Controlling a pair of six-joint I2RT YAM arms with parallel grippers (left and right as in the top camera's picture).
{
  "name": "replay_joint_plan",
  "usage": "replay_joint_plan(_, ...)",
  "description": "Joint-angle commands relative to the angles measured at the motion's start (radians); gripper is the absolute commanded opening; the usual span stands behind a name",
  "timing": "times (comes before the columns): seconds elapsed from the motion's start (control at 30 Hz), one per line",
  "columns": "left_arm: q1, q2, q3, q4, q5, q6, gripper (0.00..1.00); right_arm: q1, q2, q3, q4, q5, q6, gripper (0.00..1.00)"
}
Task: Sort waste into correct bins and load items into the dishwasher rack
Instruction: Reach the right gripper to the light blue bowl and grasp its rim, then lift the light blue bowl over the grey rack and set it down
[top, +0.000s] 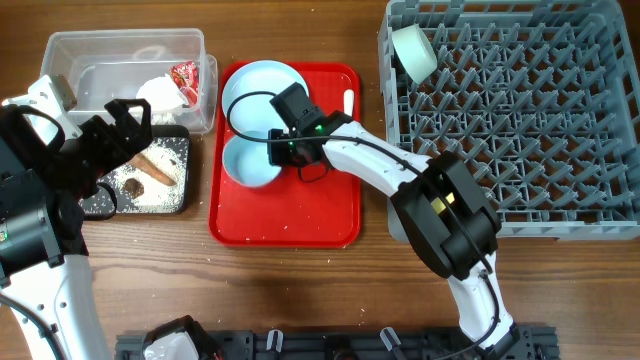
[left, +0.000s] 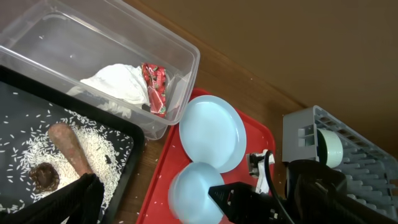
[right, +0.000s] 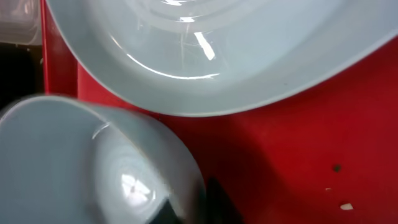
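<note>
Bowl: right under the right wrist lens, the pale bowl (right: 81, 168) fills the lower left, upright and empty on the red tray (right: 280, 155).
Plate: the round plate (right: 205, 50) spans the top of that view, just beside the bowl, nothing on it.
Right gripper (top: 283, 148): down at the bowl's right rim, and I can't tell whether it is clamped on it.
Clear tub (top: 100, 50): upper left of the overhead view, holding the white tissue (top: 160, 92) and the red wrapper (top: 185, 75).
Black tray (left: 37, 93): just below the tub, with scattered rice crumbs (left: 99, 149), a brown stick (left: 71, 149) and a brown lump (left: 43, 177).
Left gripper (top: 128, 118): above the edge where tub and black tray meet; open and empty.
Rack (top: 520, 120): upper right, one mint bowl (top: 412, 52) tipped on its side in its upper left corner.
</note>
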Motion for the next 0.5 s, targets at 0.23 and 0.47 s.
replay_joint_plan(0.23, -0.001, 0.000, 0.010, 0.002, 0.001, 0.024, 1.00, -0.036, -0.078, 0.027, -0.123, 0.014, -0.155, 0.04)
replay_joint_plan(0.47, -0.001, 0.000, 0.010, 0.002, 0.001, 0.024, 1.00, -0.050, -0.158, 0.061, -0.249, 0.116, -0.232, 0.04)
